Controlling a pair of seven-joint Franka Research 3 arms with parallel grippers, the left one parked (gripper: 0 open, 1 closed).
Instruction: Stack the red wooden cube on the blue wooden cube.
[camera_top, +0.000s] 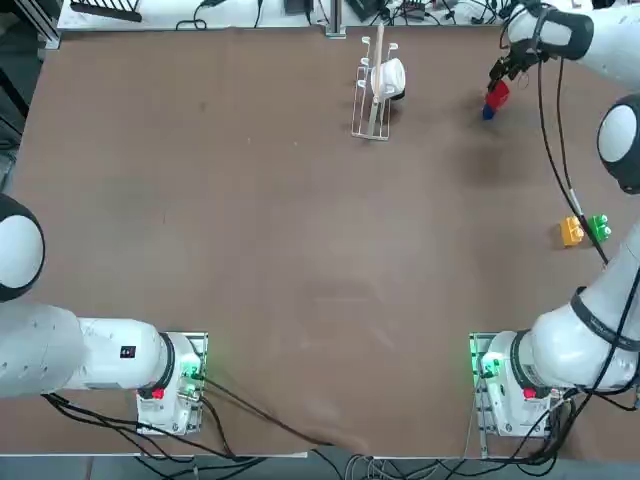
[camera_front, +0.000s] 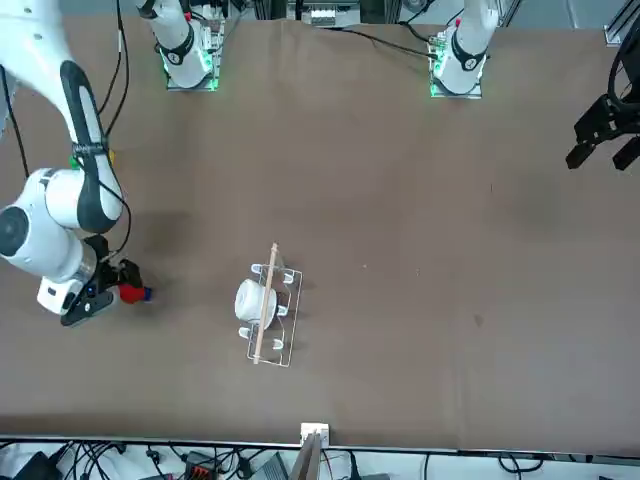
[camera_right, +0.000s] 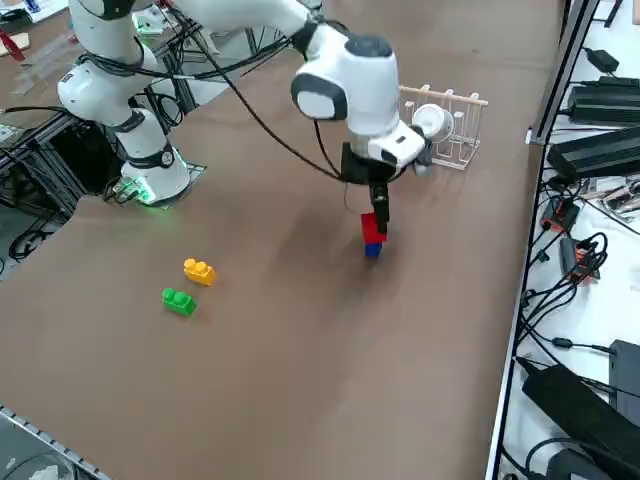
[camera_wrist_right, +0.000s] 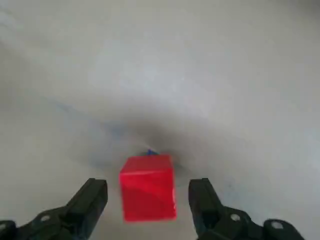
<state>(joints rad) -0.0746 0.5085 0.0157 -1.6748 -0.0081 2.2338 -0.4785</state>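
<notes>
In the wrist view the right gripper (camera_wrist_right: 147, 200) has its black, angular jaws spread wide, one on each side of the red cube (camera_wrist_right: 148, 194) with a clear gap to both flat faces, so nothing is held. The cube is plain, smooth and bright, square-edged, and a sliver of the blue cube (camera_wrist_right: 150, 152) peeks out past its far edge. In the right side view, at centre frame, the red cube (camera_right: 373, 228) sits squarely on top of the blue cube (camera_right: 372, 249), a small two-colour tower on the matte brown surface (camera_right: 330, 340), with the gripper (camera_right: 378, 212) directly above it. At lower left of that view lie two studded plastic blocks, one green (camera_right: 179, 301) and one orange (camera_right: 199, 271), near each other and well apart from the stack. Farther off, at upper right, a wire rack (camera_right: 447, 125) with a wooden rod along its top holds a white rounded cup (camera_right: 431, 122).
</notes>
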